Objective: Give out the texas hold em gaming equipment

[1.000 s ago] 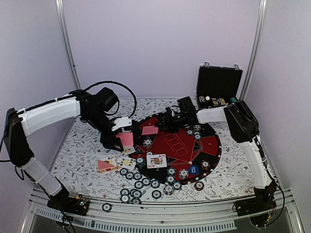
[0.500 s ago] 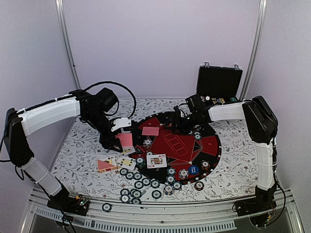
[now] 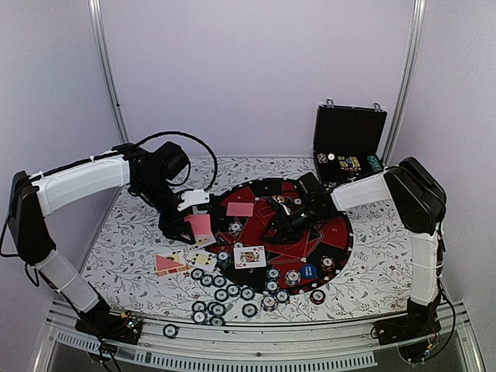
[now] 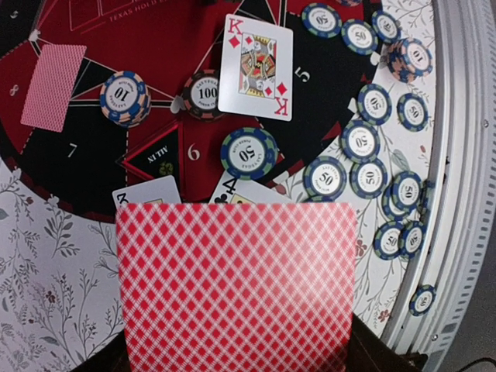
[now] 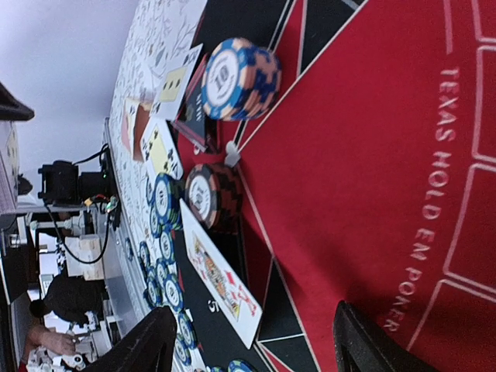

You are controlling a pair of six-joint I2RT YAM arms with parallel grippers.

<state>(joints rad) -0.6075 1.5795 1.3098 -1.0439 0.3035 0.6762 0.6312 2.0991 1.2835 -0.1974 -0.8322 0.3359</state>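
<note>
My left gripper (image 3: pixel 191 223) is shut on a red-backed playing card (image 3: pixel 201 223) and holds it above the table at the mat's left edge. In the left wrist view this card (image 4: pixel 236 287) hides the fingers. My right gripper (image 3: pixel 284 220) is open and empty, low over the middle of the mat, and its fingers (image 5: pixel 147 341) show apart. A face-up king of diamonds (image 3: pixel 249 256) (image 4: pixel 258 67) (image 5: pixel 221 283) lies on the mat's front. A face-down card (image 3: pixel 239 208) (image 4: pixel 53 85) lies at the mat's back left. Chip stacks marked 10 (image 4: pixel 124 98) and 100 (image 4: pixel 203 94) stand near it.
The round red-and-black mat (image 3: pixel 329 232) lies mid-table. An open black case (image 3: pixel 349 138) stands at the back right. Several chips (image 3: pixel 221 294) lie along the front, with a blue disc (image 3: pixel 308 271) on the mat. Two face-up cards (image 3: pixel 201 260) and a red card (image 3: pixel 168 265) lie left. One chip (image 3: pixel 170 331) sits on the front rail.
My right gripper has moved from the mat's back edge forward to its middle. My left gripper and its card have stayed in place.
</note>
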